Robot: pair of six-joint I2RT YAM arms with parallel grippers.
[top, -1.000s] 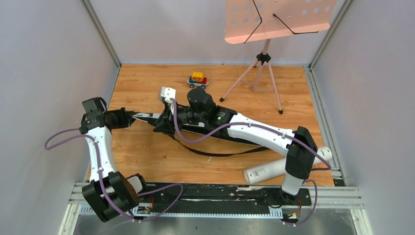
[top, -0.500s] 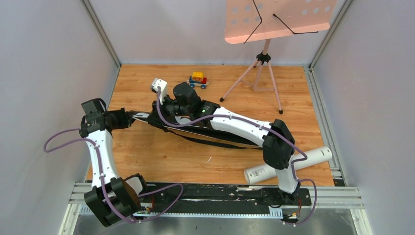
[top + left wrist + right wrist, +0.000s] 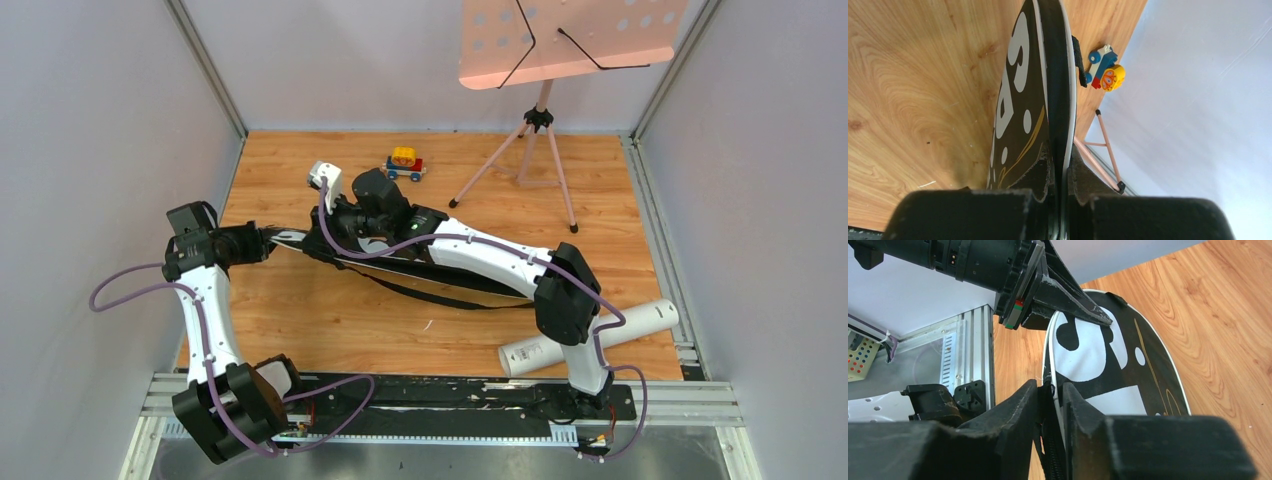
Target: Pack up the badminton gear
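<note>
1. Table (image 3: 300, 320), wooden top, enclosed by grey walls. All other items are carried on it.

2. Music stand (image 3: 570, 40), pink, perforated, on a tripod. It is set at the far right of the table, well apart from the bag.

3. Long black bag (image 3: 455, 278), white-lettered and white-piped. It is laid slantwise across the middle of the table, from the left arm's end towards the near right. Its strap is seen trailing on the wood on the near side. The bag is partly covered by the right arm.

4. White tube (image 3: 590, 335). It is laid on its side at the near right of the table, behind the right arm's base, apart from the bag.

5. Left gripper (image 3: 1060, 165). It is clamped tight on the rim at the bag's left end, and the rim is seen pinched between the fingers.

6. Right gripper (image 3: 1051, 390). It is placed astride the bag's zip edge, a little way along from the left gripper. The jaws are drawn narrow on either side of the piping. Whether the edge is actually pinched cannot be told.

7. Toy car (image 3: 405, 163), red, yellow and blue. It is found beyond the bag, near the far edge.
</note>
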